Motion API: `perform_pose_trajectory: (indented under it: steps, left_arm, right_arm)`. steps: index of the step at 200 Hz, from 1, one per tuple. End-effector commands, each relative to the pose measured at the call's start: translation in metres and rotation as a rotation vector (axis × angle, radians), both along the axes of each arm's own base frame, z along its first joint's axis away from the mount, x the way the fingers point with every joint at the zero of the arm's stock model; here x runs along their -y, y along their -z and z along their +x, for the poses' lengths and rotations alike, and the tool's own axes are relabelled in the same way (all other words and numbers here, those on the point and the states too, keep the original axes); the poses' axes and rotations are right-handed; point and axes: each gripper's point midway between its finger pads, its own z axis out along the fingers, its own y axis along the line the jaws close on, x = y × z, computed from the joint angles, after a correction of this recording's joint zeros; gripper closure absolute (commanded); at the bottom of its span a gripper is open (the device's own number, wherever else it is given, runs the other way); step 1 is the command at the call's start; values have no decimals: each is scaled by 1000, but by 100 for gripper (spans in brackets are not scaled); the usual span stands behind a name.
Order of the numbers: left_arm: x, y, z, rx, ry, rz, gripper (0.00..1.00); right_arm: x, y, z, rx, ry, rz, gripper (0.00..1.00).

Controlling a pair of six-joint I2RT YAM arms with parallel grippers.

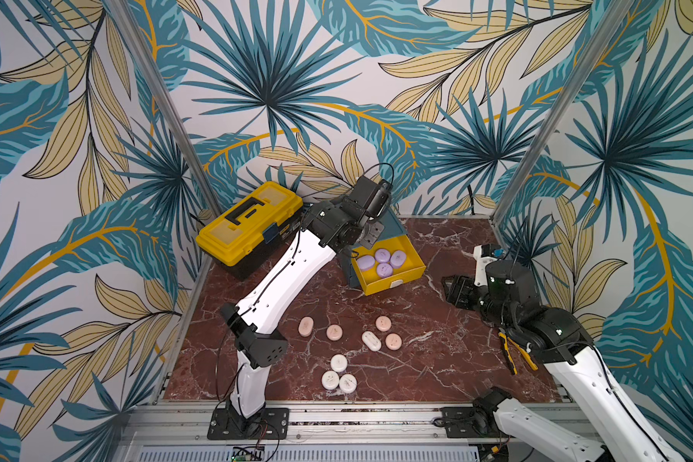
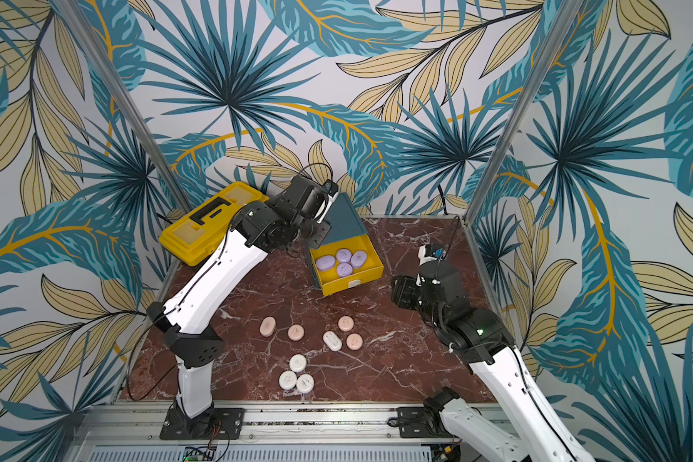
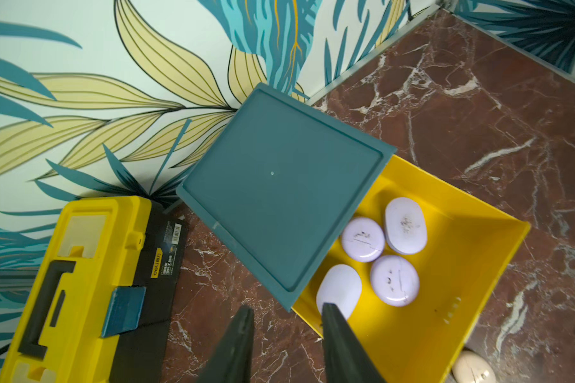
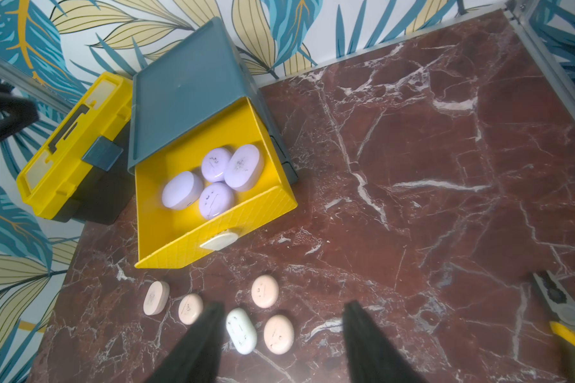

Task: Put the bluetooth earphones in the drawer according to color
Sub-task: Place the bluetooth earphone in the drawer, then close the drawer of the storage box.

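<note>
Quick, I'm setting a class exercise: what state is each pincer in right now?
Left pincer: open, holding nothing.
Right pincer: open, holding nothing.

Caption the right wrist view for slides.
Four purple earphone cases in the open yellow drawer; four pink cases and one white case on the table.

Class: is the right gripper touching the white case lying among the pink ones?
Apart. A top view shows bare table between the right gripper and the white case.
</note>
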Motion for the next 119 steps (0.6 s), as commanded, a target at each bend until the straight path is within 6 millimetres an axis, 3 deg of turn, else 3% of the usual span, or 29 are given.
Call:
perform_pose_trajectory:
  steps: [1, 47, 119]
  left_arm:
    - [3, 12, 27, -17, -10, -67, 71]
    - [7, 30, 61, -25, 13, -120, 77]
    - [6, 80, 89, -127, 2, -140, 77]
  right_arm:
    - [-17, 16, -2, -44, -53, 75, 54]
    - [-42, 48, 0, -117, -111, 199, 78]
    - [-69, 80, 15, -180, -147, 297, 84]
